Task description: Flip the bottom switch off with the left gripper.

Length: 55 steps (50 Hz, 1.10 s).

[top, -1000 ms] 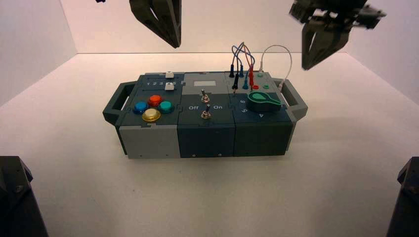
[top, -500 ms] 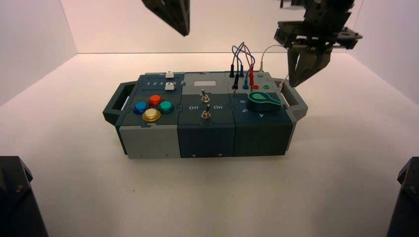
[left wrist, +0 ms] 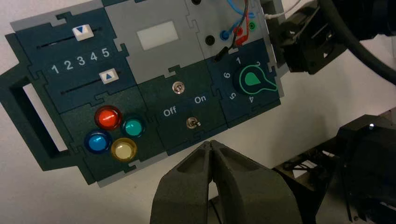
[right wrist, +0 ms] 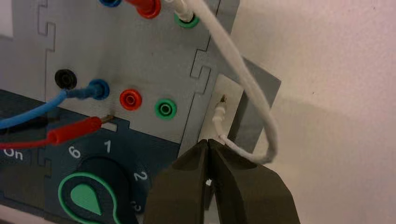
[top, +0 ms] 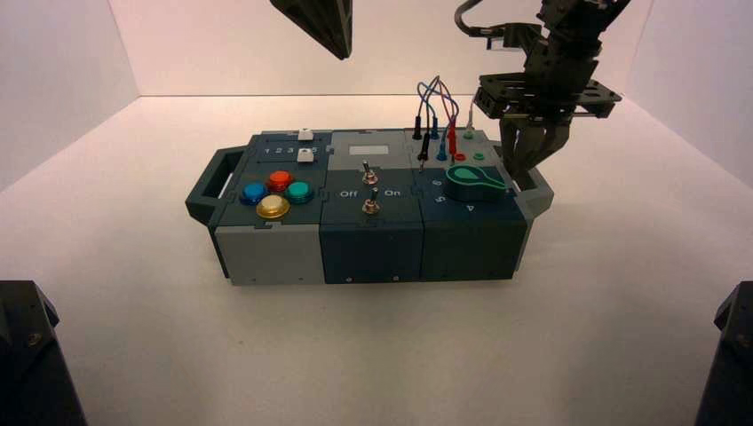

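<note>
Two grippers, both narrow, fingertips together, nothing held. Left gripper (top: pixel 344 57) hangs top centre of the high view, well apart from the bottom switch (top: pixel 371 206). That switch sits front-middle on the box (top: pixel 369 253), centre of frame, below the other toggle (top: pixel 369 177); lever leans to the On side. Right gripper (top: pixel 517 174) is upper right, at the box's right handle (top: pixel 533 188), near the white wire (right wrist: pixel 252 88).

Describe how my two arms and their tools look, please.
Both tools look alike: the left tool and right tool each have two dark, faceted fingers tapering to a point. The right arm is black, with a wide, flat slotted crossbar above its fingers and a dark cable looping off.
</note>
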Tool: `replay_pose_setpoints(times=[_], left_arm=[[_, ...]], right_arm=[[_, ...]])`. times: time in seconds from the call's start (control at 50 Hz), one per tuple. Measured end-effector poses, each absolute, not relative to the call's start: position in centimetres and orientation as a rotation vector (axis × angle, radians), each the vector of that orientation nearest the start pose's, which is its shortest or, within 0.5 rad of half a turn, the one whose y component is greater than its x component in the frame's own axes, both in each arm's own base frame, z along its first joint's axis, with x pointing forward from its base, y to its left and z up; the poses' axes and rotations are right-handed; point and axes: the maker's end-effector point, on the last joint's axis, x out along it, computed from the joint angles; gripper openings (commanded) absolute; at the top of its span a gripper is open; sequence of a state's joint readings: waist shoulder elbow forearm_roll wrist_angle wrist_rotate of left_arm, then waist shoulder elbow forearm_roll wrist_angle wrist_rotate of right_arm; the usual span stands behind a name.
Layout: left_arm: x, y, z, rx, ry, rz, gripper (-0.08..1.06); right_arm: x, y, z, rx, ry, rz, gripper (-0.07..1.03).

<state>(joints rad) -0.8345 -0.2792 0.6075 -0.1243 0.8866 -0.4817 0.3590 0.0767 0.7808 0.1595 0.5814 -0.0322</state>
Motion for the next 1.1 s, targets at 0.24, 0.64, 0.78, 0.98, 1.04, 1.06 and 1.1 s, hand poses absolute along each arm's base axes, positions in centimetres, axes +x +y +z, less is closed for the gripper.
replay_pose_setpoints(times=[0.24, 0.64, 0.78, 0.98, 1.04, 1.06, 1.1], left_arm=[[20.4, -25.7, 16.4, -0.053, 1.347, -0.456, -0.03], [20.1, -28.0, 13.6, -0.083, 1.372, -0.473, -0.03], [19.9, -27.7, 11.9, -0.064, 1.399, -0.451, -0.03], [19.8, -27.5, 10.9, -0.054, 1.415, -0.437, -0.03], [19.8, -27.5, 10.8, -0.056, 1.412, -0.436, -0.03], [19.9, -27.5, 10.8, -0.055, 1.41, -0.438, -0.03], [19.9, -27.5, 10.7, -0.055, 1.41, -0.437, -0.03]], right_arm=[[28.4, 12.1, 1.8, -0.112, 1.429, 0.291, -0.02], [28.8, 12.2, 1.6, -0.107, 1.409, 0.288, -0.02], [28.9, 12.1, 1.6, -0.103, 1.4, 0.285, -0.02], [28.9, 12.1, 1.6, -0.102, 1.397, 0.285, -0.02], [28.9, 12.1, 1.6, -0.103, 1.396, 0.284, -0.02], [28.9, 12.1, 1.6, -0.103, 1.397, 0.285, -0.02], [29.0, 12.2, 1.6, -0.102, 1.396, 0.286, -0.02]])
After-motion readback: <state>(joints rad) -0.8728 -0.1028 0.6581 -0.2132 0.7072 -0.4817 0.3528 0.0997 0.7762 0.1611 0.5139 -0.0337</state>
